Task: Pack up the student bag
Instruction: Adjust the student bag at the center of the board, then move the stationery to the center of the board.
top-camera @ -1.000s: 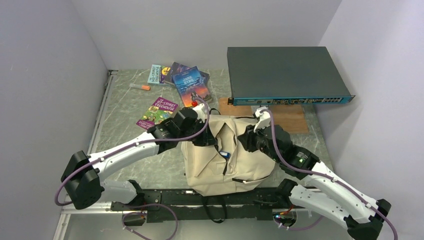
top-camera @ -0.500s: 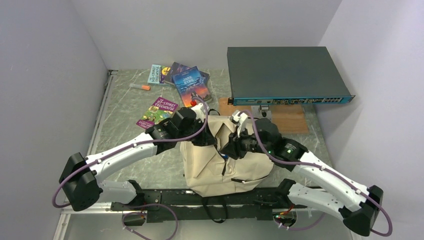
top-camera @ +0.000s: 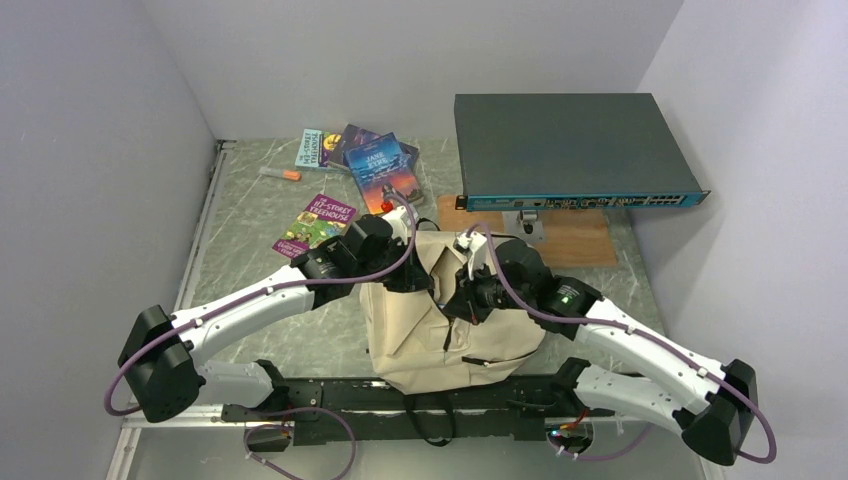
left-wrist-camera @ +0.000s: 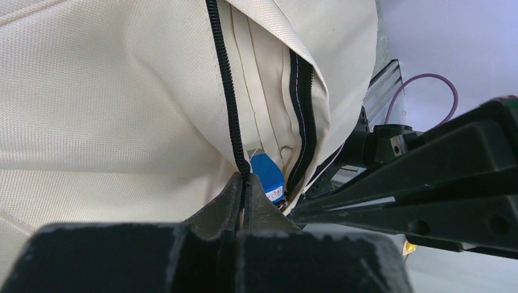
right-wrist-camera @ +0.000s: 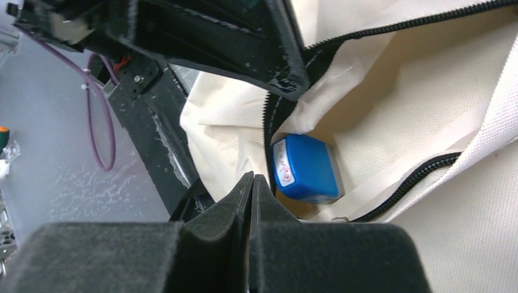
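Observation:
The cream-beige student bag [top-camera: 480, 335] lies in the middle near the arm bases, its main zipper open. My left gripper [top-camera: 418, 282] is shut on the black zipper edge [left-wrist-camera: 227, 110] and holds the flap up. My right gripper [top-camera: 462, 300] is shut and empty, with its tips just at the opening, next to the zipper edge [right-wrist-camera: 267, 134]. A blue box with a white label [right-wrist-camera: 305, 168] lies inside the bag and also shows in the left wrist view [left-wrist-camera: 267, 177]. The left gripper's fingers [right-wrist-camera: 244, 43] show at the top of the right wrist view.
Paperbacks lie at the back left: a purple one [top-camera: 318, 222], a blue one [top-camera: 385, 172] and a teal one [top-camera: 322, 148]. An orange-tipped marker [top-camera: 280, 174] lies near them. A dark network switch [top-camera: 570, 148] sits on a wooden board [top-camera: 580, 238] at the back right.
My right arm has swung left and its shut gripper has come down to the bag's opening. My left gripper has held the zipper edge in place.

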